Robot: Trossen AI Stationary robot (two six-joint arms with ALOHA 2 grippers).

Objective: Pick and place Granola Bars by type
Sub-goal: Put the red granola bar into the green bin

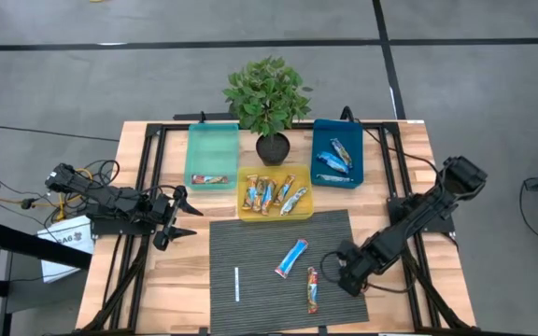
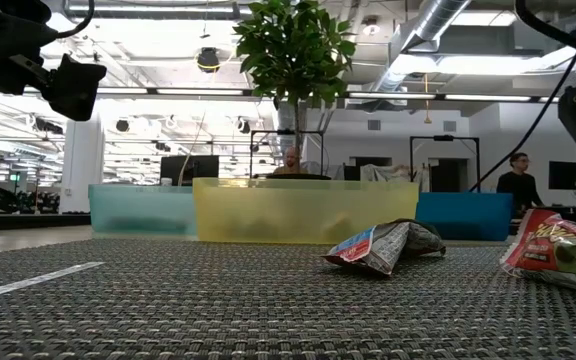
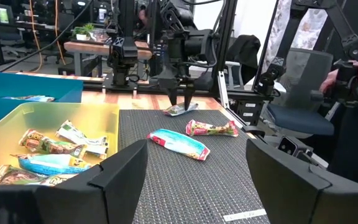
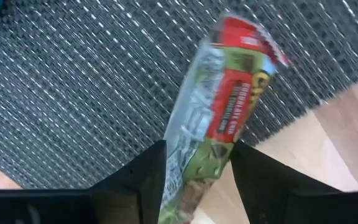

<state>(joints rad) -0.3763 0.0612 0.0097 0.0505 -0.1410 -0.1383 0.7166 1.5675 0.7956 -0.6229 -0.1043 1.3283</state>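
Right hand (image 1: 356, 271) closing on green-orange bar (image 4: 219, 134); blue bar (image 1: 291, 258) beside.

Three plastic bins stand behind the ribbed rectangular mat (image 1: 278, 271): the teal bin (image 1: 211, 155) left, the yellow bin (image 1: 275, 194) in the middle touching the mat, the blue bin (image 1: 336, 152) right. The potted leafy plant (image 1: 268, 98) stands between the outer bins. On the mat lie two wrapped granola bars (image 1: 290, 259) and, left of them, a thin white stick (image 1: 236, 284).
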